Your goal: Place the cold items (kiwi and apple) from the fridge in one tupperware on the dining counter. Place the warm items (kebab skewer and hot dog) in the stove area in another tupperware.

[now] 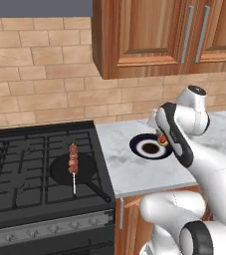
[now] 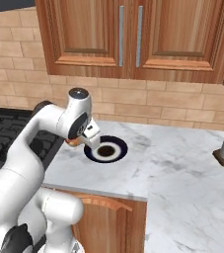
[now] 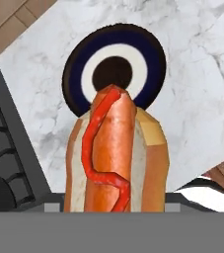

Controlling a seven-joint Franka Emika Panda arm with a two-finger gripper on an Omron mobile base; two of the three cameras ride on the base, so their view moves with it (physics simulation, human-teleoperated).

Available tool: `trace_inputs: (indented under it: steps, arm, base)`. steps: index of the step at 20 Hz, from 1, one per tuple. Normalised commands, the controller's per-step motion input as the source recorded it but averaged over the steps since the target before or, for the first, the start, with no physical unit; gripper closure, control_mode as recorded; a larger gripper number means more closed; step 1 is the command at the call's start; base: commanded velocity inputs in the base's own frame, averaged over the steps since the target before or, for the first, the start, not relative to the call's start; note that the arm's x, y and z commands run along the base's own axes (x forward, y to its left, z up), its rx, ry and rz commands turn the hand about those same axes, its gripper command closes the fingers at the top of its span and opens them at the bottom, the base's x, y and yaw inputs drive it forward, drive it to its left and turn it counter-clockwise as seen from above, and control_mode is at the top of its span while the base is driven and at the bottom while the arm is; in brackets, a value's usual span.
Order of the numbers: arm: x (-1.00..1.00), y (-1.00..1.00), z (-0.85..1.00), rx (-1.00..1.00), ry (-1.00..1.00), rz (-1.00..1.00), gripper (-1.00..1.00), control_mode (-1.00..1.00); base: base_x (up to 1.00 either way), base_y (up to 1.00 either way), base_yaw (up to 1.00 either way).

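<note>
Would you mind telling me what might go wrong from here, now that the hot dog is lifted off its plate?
1. The hot dog sticks out far past the tool, so it may pivot or slip out during a swing.
2. It hangs over the plate and marble counter; dropped here, it could roll off the edge.
3. The kebab skewer lies in the pan on the stove nearby; a low sweep leftward could knock it.

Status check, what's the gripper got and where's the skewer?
Gripper shut on hot dog, lifted above the plate. Kebab skewer lies in pan on stove. Nothing in the way on the counter nearby.
</note>
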Motion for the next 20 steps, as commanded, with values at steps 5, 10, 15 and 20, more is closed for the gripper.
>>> trace_inputs:
  steps: [5, 10, 15, 20]
  arm:
    - [-0.79, 0.37, 0.42, -0.02, -0.18, 0.0, 1.0, -1.0]
    - [-0.57, 0.19, 0.66, -0.04, -0.14, 0.0, 1.0, -1.0]
    - [-0.5, 0.16, 0.55, -0.05, -0.01, 0.0, 1.0, -1.0]
    - [-0.52, 0.09, 0.13, -0.01, 0.0, 0.0, 1.0, 1.0]
  base:
    - [0.0, 0.0, 0.0]
    - [0.0, 0.0, 0.0]
    - [0.0, 0.0, 0.0]
    - [-0.13, 0.07, 0.0]
